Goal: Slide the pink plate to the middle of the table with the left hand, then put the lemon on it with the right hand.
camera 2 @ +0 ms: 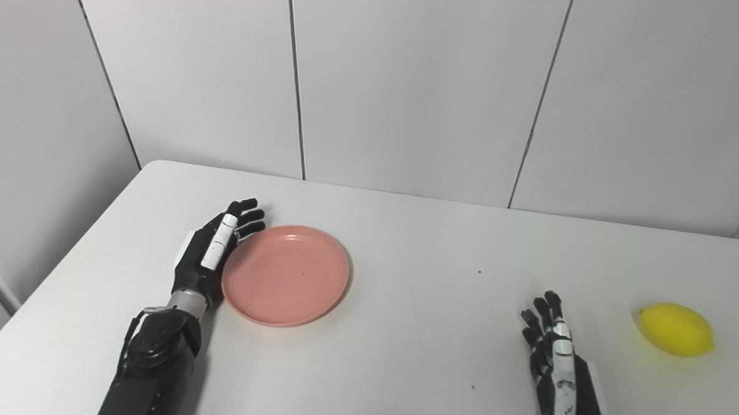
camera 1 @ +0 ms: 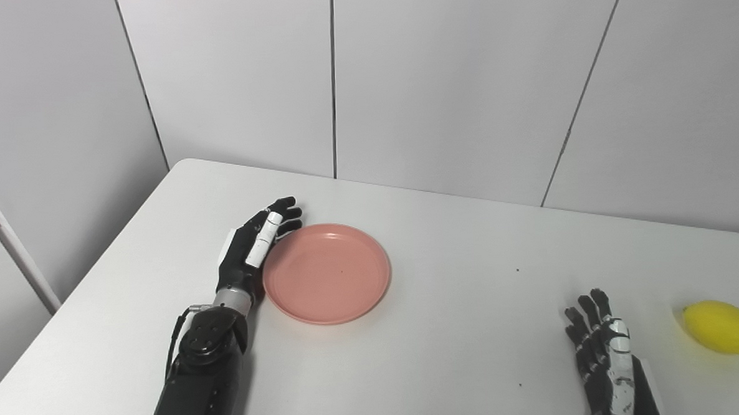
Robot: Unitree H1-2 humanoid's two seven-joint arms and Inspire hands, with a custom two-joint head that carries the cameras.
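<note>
An empty pink plate (camera 1: pixel 327 273) lies flat on the white table (camera 1: pixel 447 273), left of centre. My left hand (camera 1: pixel 254 244) rests on its edge against the plate's left rim, fingers straight and apart, holding nothing. A yellow lemon (camera 1: pixel 721 327) sits on the table at the far right, near the front. My right hand (camera 1: pixel 603 351) lies on the table just left of the lemon, apart from it, fingers stretched forward and spread, empty.
Grey wall panels (camera 1: pixel 438 73) stand right behind the table's back edge. The table's left edge runs diagonally past my left arm (camera 1: pixel 199 377). A few small dark specks dot the tabletop.
</note>
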